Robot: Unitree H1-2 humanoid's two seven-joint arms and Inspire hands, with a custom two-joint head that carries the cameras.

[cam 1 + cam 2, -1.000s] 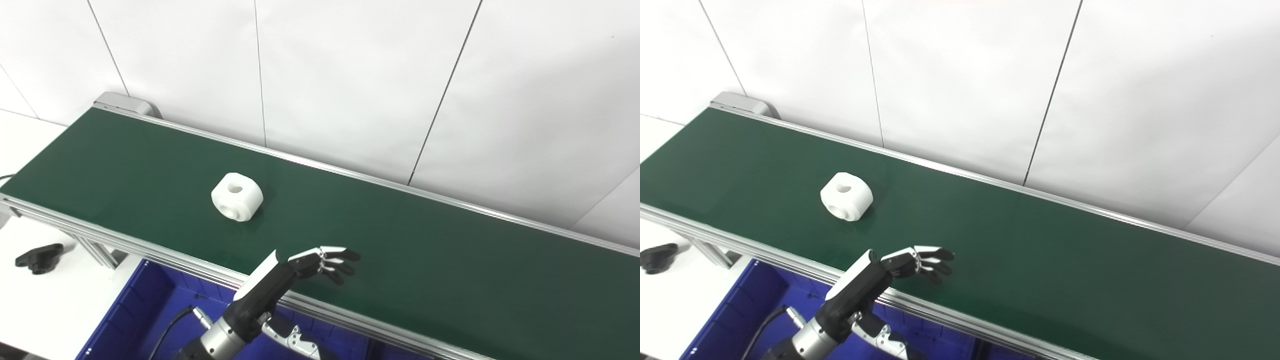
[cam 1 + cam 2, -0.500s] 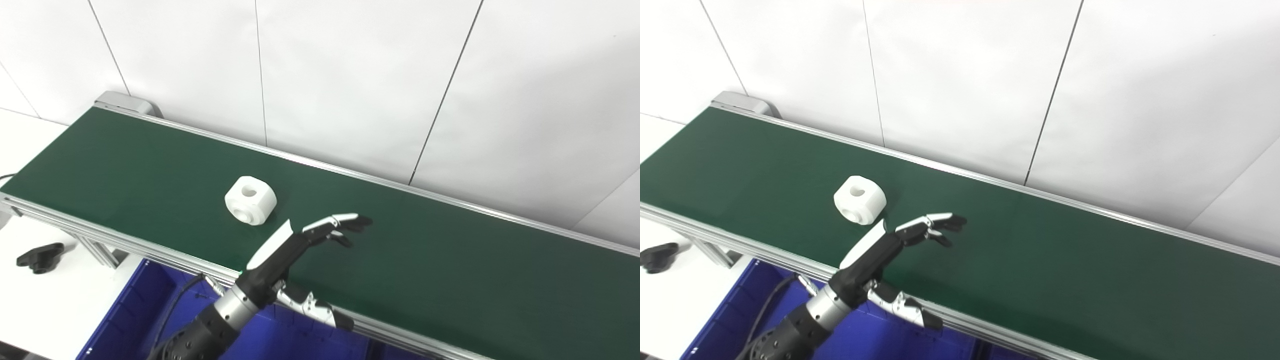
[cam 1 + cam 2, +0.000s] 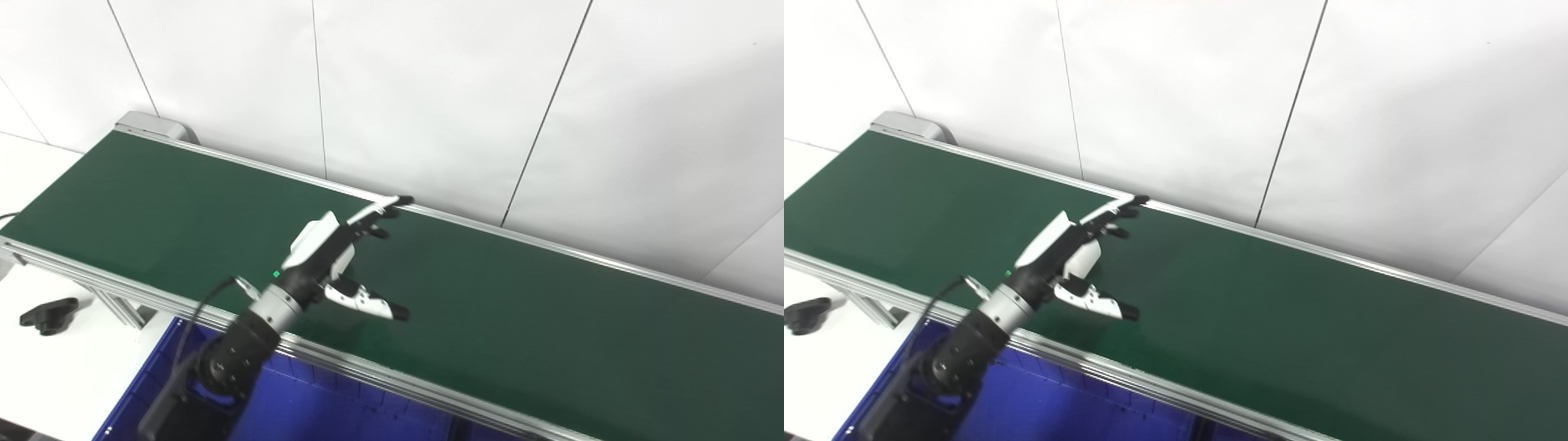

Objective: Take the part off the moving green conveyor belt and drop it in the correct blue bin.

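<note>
The white part (image 3: pixel 1083 257) sits on the green conveyor belt (image 3: pixel 520 306), almost wholly covered by the left hand (image 3: pixel 334 248); only a rounded white flank peeks out beneath the palm in the right eye view. It looks like smooth, matte plastic with softened edges. The hand arches over it from the near side, white back plate tilted up, dark fingers (image 3: pixel 383 215) reaching past it toward the belt's far aluminium rail (image 3: pixel 551 245). The thumb (image 3: pixel 367 301) juts out to the right, low over the belt and clear of the part. The fingers are spread rather than curled, so the hand looks released, hovering over or brushing the part, though I cannot tell for sure whether it touches. The forearm (image 3: pixel 245 343), a silver wrist collar running into black casing with a thin cable looping beside it, rises from the lower left across the near rail. Below that rail lies a glossy blue bin (image 3: pixel 343 410). The belt itself is dark green with a dull sheen. At far left, on the white bench (image 3: pixel 73 361), rests a small black knob-shaped piece (image 3: pixel 48 313).
</note>
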